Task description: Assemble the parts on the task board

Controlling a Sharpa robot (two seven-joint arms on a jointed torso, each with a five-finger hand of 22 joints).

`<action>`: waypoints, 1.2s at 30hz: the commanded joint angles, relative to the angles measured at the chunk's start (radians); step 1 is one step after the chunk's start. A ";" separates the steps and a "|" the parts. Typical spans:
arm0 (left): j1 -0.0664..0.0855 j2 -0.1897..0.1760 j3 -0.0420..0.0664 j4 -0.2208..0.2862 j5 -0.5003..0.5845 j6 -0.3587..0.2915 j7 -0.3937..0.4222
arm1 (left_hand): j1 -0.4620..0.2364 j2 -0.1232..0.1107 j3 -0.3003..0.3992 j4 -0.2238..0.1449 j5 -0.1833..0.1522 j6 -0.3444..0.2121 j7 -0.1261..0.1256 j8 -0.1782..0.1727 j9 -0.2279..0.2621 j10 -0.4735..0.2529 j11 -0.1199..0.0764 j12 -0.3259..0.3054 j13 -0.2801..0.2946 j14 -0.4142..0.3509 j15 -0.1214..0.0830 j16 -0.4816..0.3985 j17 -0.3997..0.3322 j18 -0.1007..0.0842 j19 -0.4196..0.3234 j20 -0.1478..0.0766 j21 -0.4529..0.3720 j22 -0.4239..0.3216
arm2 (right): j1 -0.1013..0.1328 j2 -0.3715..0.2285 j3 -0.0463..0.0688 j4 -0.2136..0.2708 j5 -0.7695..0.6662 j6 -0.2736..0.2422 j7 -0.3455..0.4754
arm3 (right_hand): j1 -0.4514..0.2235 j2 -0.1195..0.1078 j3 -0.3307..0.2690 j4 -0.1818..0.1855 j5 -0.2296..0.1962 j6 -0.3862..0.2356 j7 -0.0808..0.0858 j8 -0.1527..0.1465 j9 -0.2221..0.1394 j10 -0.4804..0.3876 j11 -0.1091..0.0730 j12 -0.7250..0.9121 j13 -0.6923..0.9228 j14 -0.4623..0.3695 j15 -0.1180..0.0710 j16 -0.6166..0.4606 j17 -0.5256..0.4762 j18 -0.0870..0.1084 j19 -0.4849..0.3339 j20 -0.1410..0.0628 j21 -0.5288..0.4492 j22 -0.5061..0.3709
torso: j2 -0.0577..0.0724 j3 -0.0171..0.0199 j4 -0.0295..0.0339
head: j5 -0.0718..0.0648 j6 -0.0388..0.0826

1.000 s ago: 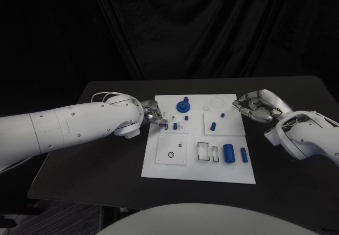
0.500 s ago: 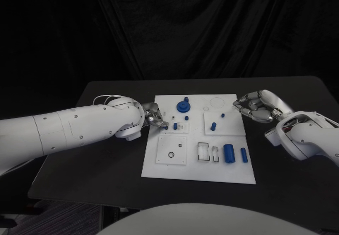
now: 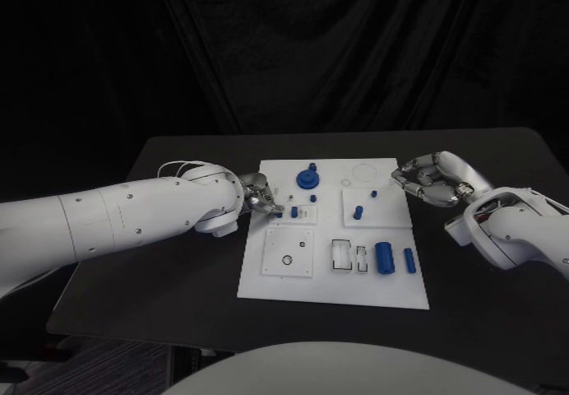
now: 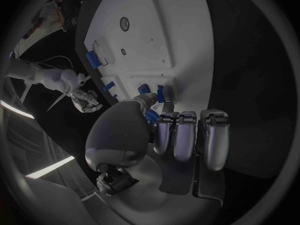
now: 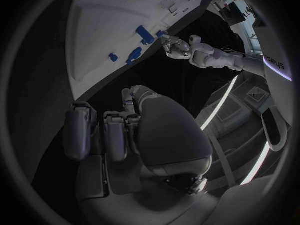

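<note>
Blue against white: a small peg (image 3: 294,211) stands in a raised block left of the frame's centre on the task board (image 3: 332,288), just right of the left hand (image 3: 259,199), whose fingertips (image 4: 164,96) close on a small blue piece at the board's left edge; that hand is plainly the nearer one; the peg's long axis appears to be upright, though it is too small to be sure; the right hand (image 3: 429,178) hovers off the board's upper right edge, fingers curled in on nothing; larger blue cylinders (image 3: 384,255) lie lengthwise low on the board's right.
</note>
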 commanded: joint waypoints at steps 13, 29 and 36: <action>-0.007 0.007 -0.001 -0.004 0.005 0.029 0.004 | -0.065 0.000 -0.031 0.033 -0.179 0.006 0.011 -0.025 0.007 0.104 0.003 0.004 0.263 0.106 -0.002 0.003 0.263 -0.006 0.105 -0.001 -0.003 0.263 | -0.004 -0.002 0.001 0.001 0.000 0.011 -0.025 | 0.009 0.000 0.004 0.000 0.004 -0.006 0.000 0.006 0.001 0.102 0.008 0.003 0.263 0.096 0.007 -0.004 0.242 -0.005 0.011 0.009 -0.006 0.197 | 0.000 0.0001 0.0001 | 0.000 0.000; -0.009 0.003 -0.001 -0.010 0.005 0.071 -0.021 | -0.131 -0.010 -0.116 0.085 -0.239 0.001 0.023 -0.052 0.000 0.104 0.014 0.004 0.263 0.106 0.007 0.003 0.263 -0.006 0.105 0.007 -0.003 0.263 | -0.005 -0.002 0.001 0.001 0.000 0.025 -0.039 | 0.009 0.000 0.005 0.000 0.005 -0.007 0.000 0.007 0.002 0.102 0.008 0.003 0.263 0.095 0.007 -0.006 0.240 -0.004 0.009 0.009 -0.010 0.195 | 0.000 -0.0002 0.0007 | 0.002 0.000; -0.009 0.001 -0.001 -0.010 0.005 0.063 -0.021 | -0.213 0.016 -0.183 0.098 -0.258 0.009 0.025 -0.065 -0.001 0.104 0.016 0.004 0.263 0.106 0.010 0.003 0.263 -0.006 0.105 0.010 -0.003 0.263 | -0.006 -0.001 0.001 0.000 0.000 0.030 -0.044 | 0.009 0.001 0.005 0.000 0.005 -0.007 0.000 0.008 0.002 0.102 0.008 0.003 0.263 0.095 0.007 -0.008 0.238 -0.003 0.008 0.009 -0.012 0.195 | 0.000 0.0001 0.0006 | 0.003 0.000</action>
